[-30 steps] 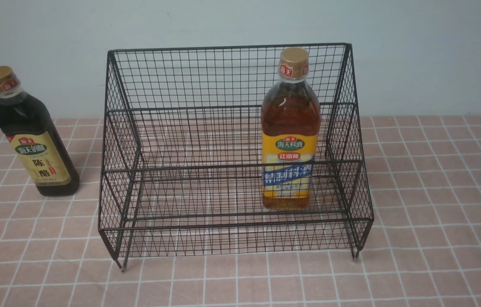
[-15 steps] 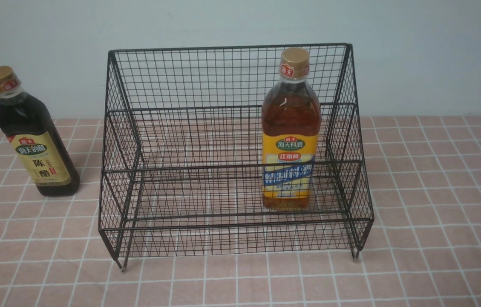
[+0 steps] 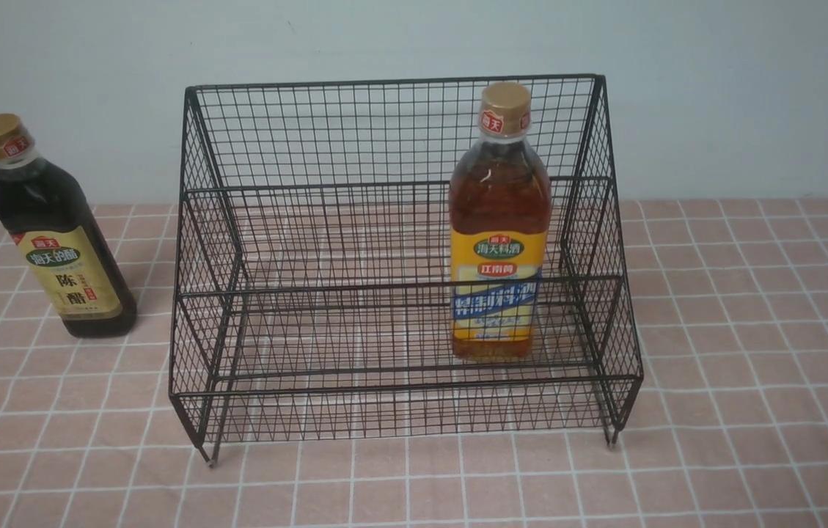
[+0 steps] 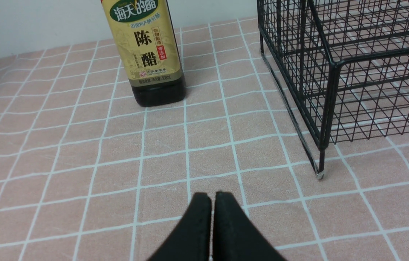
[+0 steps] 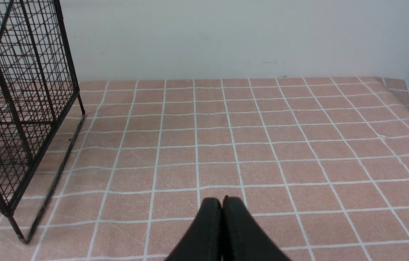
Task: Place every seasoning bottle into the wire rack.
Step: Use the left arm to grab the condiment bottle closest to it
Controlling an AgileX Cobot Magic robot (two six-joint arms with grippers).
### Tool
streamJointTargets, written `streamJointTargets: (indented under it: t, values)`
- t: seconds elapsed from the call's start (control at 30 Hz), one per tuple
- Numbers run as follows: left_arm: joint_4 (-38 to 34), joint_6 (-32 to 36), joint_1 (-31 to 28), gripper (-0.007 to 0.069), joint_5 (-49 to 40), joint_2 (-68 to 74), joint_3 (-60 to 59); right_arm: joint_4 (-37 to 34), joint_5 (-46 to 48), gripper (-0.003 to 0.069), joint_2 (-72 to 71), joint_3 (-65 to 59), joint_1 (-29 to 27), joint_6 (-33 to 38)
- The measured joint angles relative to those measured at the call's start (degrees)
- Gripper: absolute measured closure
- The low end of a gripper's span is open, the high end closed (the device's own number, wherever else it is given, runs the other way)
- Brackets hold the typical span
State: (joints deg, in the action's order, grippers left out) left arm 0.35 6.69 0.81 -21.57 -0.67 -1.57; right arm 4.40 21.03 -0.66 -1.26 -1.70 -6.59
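Front view showed the wire rack (image 3: 325, 132) standing on short legs in the middle of a pink checked tablecloth (image 3: 751, 330), its tall grid back toward the pale wall (image 3: 714, 88). It was black mesh throughout, with stepped tiers and sloped sides, and was far wider than either bottle.

The amber bottle (image 3: 499, 242) stood upright inside it on a low tier, toward the rack's right side, with its gold cap rising near the top edge of the back grid. Its clear walls showed orange-brown liquid above a yellow label crossed by a blue band with white characters.

The dark bottle (image 3: 54, 235) stood upright on the cloth outside the rack, off its left side and apart from it. It was slimmer and filled with near-black liquid. It had a gold cap and an olive-gold label with a green oval and dark characters.

Left wrist view had the left gripper (image 4: 211, 197) low over the cloth with its black fingers pressed together and empty, the dark bottle ahead of it and a corner leg of the rack nearby. Right wrist view had the right gripper (image 5: 222, 201) likewise closed and empty above the cloth beyond the rack's right side, where a sliver of amber showed through the mesh.
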Motion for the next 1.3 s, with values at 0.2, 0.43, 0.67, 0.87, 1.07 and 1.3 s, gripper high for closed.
streamJointTargets:
  t: [0.2, 0.43, 0.67, 0.87, 1.07, 1.3]
  values:
    - [0.00, 0.00, 0.00, 0.0631, 0.00, 0.00, 0.00, 0.00, 0.00, 0.0672, 0.00, 0.00, 0.00, 0.00]
    - [0.00, 0.00, 0.00, 0.0631, 0.00, 0.00, 0.00, 0.00, 0.00, 0.0672, 0.00, 0.00, 0.00, 0.00]
    - [0.00, 0.00, 0.00, 0.0631, 0.00, 0.00, 0.00, -0.05, 0.00, 0.0672, 0.00, 0.00, 0.00, 0.00]
    - [1.29, -0.31, 0.00, 0.0631, 0.80, 0.00, 0.00, -0.05, 0.00, 0.0672, 0.00, 0.00, 0.00, -0.02]
    - [-9.29, -10.76, 0.00, 0.0631, 14.07, 0.00, -0.07, -0.05, 0.00, 0.0672, 0.00, 0.00, 0.00, -0.02]
    - [-15.46, -14.91, 0.00, 0.0631, 24.16, 0.00, -0.07, -0.05, 0.00, 0.0672, 0.00, 0.00, 0.00, -0.02]
